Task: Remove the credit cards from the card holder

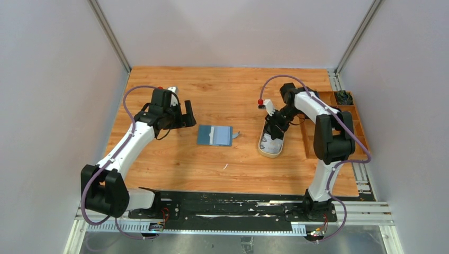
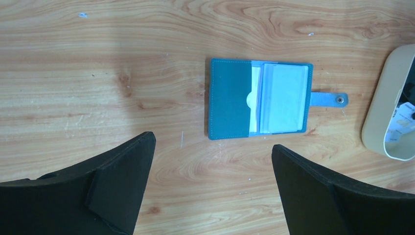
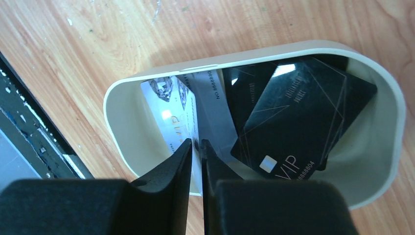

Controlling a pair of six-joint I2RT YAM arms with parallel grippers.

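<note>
The left claw [image 1: 183, 115] hangs wide open above the surface [image 1: 180, 164], holding nothing. Just ahead of its fingertips lies the wallet [image 2: 230, 100], opened flat. The left wrist view shows a pale card [image 2: 286, 98] in its sleeve. Further right, the right claw [image 3: 196, 152] dips into the tray [image 3: 381, 98]. Its own wrist view shows the black cards [image 3: 298, 117] and whitish cards [image 3: 169, 115] there. Its jaws are nearly together, a thin slit over a whitish card; I cannot tell whether they pinch it.

Teal-blue card holder [image 2: 259, 99] open and flat on wooden tabletop [image 2: 98, 73], snap tab stretched out to one side, pale cards [image 2: 286, 95] showing in its pockets. Well apart from it, loose credit cards [image 3: 298, 117] piled in beige oval tray [image 3: 377, 186]: glossy black ones marked VIP overlapping, whitish-grey ones [image 3: 169, 112] just beside them
</note>
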